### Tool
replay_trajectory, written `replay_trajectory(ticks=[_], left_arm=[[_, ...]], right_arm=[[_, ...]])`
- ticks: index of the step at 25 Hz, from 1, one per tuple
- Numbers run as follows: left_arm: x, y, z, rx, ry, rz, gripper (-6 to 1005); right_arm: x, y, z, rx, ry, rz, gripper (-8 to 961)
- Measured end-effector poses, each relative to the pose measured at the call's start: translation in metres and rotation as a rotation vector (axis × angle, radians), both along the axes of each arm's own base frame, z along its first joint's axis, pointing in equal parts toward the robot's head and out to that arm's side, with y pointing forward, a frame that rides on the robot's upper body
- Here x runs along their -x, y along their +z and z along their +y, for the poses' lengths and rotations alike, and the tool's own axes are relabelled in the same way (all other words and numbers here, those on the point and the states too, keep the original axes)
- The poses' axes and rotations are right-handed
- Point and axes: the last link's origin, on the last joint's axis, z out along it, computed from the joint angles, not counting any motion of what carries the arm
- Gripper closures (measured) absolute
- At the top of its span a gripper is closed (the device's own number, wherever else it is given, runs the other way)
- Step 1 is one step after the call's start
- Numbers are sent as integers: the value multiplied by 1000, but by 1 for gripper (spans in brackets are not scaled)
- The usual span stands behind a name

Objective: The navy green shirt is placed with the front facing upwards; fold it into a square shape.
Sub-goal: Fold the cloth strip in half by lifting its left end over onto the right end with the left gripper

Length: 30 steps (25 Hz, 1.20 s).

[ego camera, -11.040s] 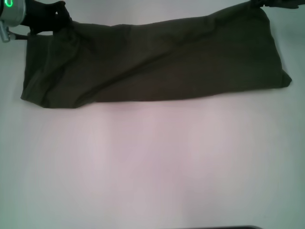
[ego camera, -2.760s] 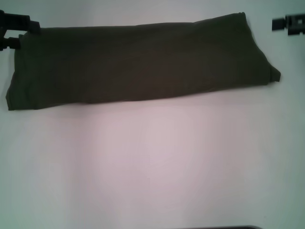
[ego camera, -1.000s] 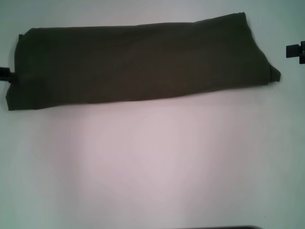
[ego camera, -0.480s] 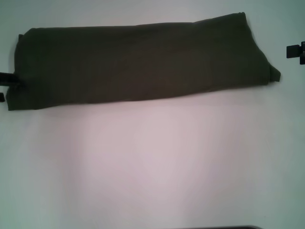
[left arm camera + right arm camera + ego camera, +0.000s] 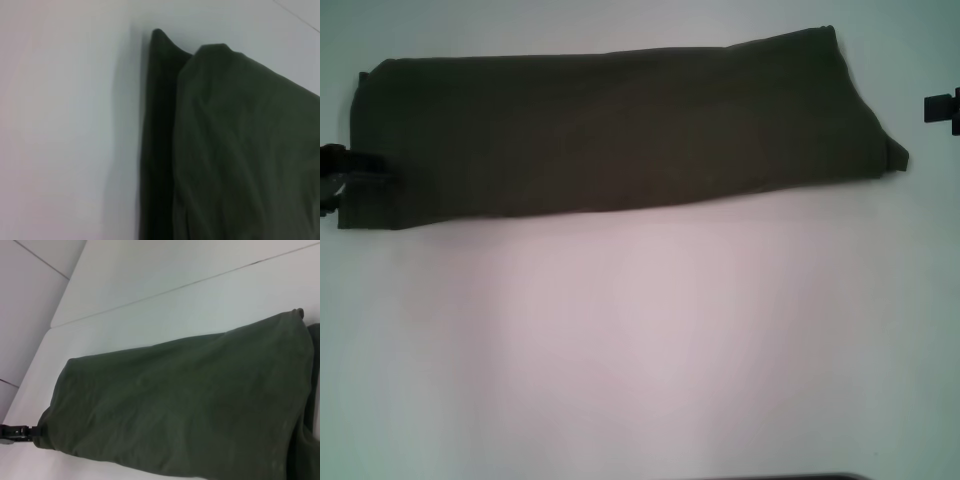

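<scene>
Left gripper (image 5: 342,172) sits low at the shirt's left end, dark tips right at the near-left corner, looks like touching the cloth, but I can't tell if it's spread or pinching. Right gripper (image 5: 944,107) hangs just off the right end, apart from the fabric, can't tell its state either. Plain white table (image 5: 640,340) all around. The shirt (image 5: 620,130) lies folded into a long band across the far side.

A plain white table (image 5: 640,350) under soft, even light.
</scene>
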Motion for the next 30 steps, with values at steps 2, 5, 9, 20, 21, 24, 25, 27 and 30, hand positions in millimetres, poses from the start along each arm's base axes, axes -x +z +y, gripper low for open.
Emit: replay_trajectory(ticks=[2, 5, 9, 20, 21, 24, 25, 27, 30], left_arm=[[-2, -2, 0, 8, -5, 0, 331], [-3, -8, 1, 45, -3, 15, 338], [-5, -8, 4, 59, -8, 34, 346], [-8, -8, 5, 74, -15, 40, 625], [-9, -8, 5, 74, -17, 40, 664], [-10, -8, 6, 76, -21, 40, 783], [-11, -8, 7, 77, -22, 40, 801], [-13, -9, 8, 81, -27, 37, 836], [-16, -9, 9, 82, -33, 36, 888]], right_arm=[[0, 0, 0, 0, 0, 1, 11], [0, 0, 0, 0, 1, 2, 11], [1, 0, 0, 2, 1, 5, 11], [1, 4, 1, 5, -15, 1, 12], [0, 5, 1, 10, -29, -6, 12], [-3, 8, 0, 22, -54, -24, 12], [-5, 10, -1, 30, -71, -39, 12], [-11, 13, -3, 51, -111, -78, 12], [-19, 15, -7, 81, -157, -134, 12]])
